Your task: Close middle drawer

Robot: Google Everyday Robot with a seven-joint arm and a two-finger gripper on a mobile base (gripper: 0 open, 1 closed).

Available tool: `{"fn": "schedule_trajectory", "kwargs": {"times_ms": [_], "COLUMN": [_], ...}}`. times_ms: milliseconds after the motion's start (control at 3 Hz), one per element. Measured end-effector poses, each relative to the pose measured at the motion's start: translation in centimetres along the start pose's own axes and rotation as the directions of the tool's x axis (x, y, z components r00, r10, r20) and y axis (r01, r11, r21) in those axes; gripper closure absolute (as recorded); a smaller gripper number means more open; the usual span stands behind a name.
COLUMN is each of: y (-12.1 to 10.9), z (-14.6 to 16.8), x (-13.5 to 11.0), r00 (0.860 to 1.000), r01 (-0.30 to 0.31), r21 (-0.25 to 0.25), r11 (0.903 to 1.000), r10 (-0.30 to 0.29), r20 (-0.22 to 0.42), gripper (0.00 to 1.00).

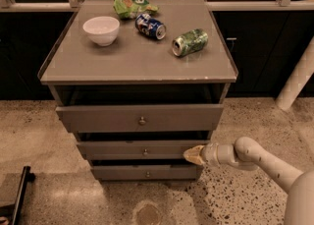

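Note:
The middle drawer [122, 149] is a shallow grey drawer with a small round knob [144, 152] at its centre. It stands slightly out from the grey cabinet, with a dark gap above its front. My gripper [192, 154] comes in from the right on a pale arm [260, 160]. Its tip touches the right end of the middle drawer's front panel.
The top drawer [140, 118], taller with a bigger knob, sticks out further. The bottom drawer [145, 172] stands out too. On the cabinet top [98, 64] lie a white bowl [101, 30], a green chip bag [131, 4], a blue can [150, 26] and a green can [190, 42]. A white post [297, 84] stands right.

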State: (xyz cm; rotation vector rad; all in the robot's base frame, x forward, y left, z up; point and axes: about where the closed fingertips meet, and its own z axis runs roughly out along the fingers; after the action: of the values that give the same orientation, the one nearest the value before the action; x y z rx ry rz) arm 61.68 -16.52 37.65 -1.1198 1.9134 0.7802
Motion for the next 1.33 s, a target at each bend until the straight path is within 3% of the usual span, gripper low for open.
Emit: {"fn": "schedule_trajectory", "kwargs": {"times_ms": [333,667,1000,1333], "y": [-0.6,-0.4,4.0,8.8], "z": [0.0,0.0,-2.2,-8.2], "x": [-0.5,-0.4,3.3,5.9], "r00": [1.000,1.000,0.997,0.980], "r01": [0.019,0.020,-0.070,-0.182], "r21": [0.034,0.035,-0.034,-0.010], "r11": [0.9992,0.9992,0.9970,0.9833], "r10": [-0.019,-0.019,0.068,0.180], "r20": [-0.010,-0.011,-0.031,-0.081], "gripper": [1.00,1.00,1.00,1.00]}}
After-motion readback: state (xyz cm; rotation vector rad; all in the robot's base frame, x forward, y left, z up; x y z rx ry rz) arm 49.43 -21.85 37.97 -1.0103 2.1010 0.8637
